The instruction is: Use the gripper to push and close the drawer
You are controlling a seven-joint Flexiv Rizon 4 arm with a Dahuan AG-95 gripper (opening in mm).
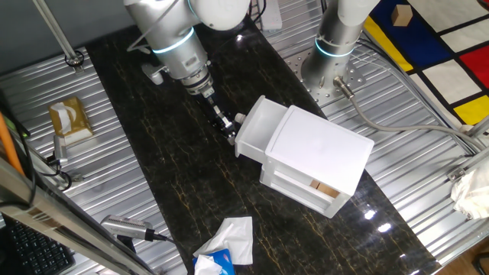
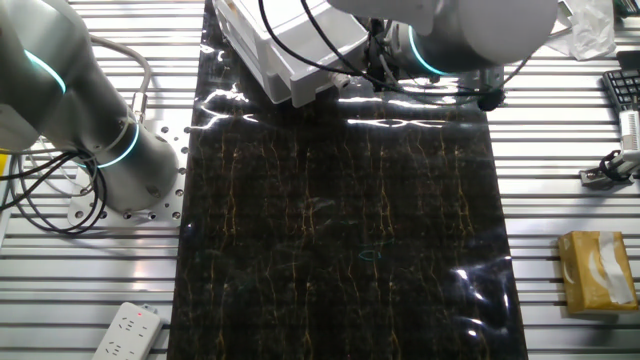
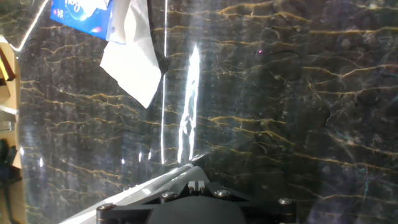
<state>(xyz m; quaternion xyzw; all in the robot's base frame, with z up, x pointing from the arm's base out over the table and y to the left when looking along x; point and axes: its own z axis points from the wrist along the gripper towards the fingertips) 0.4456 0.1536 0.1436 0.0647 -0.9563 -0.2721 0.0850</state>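
Note:
The white drawer (image 1: 260, 130) stands pulled out of the top of the white cabinet (image 1: 325, 153), with its small knob (image 1: 240, 118) facing left. My gripper (image 1: 229, 134) is narrow and black. It hangs from the silver arm with its tips right at the drawer front, just below the knob. In the hand view the gripper (image 3: 197, 185) has its fingers together with nothing between them. A pale strip that may be the drawer's edge (image 3: 152, 185) runs beside them. In the other fixed view the cabinet (image 2: 285, 55) sits at the top and the arm hides the fingers.
A lower knobless drawer shows tan blocks (image 1: 325, 189). A blue tissue packet with a white tissue (image 1: 225, 246) lies on the dark mat near the front, and shows in the hand view (image 3: 127, 53). A second arm's base (image 1: 330, 67) stands behind the cabinet. A tan box (image 1: 69, 118) lies at the left.

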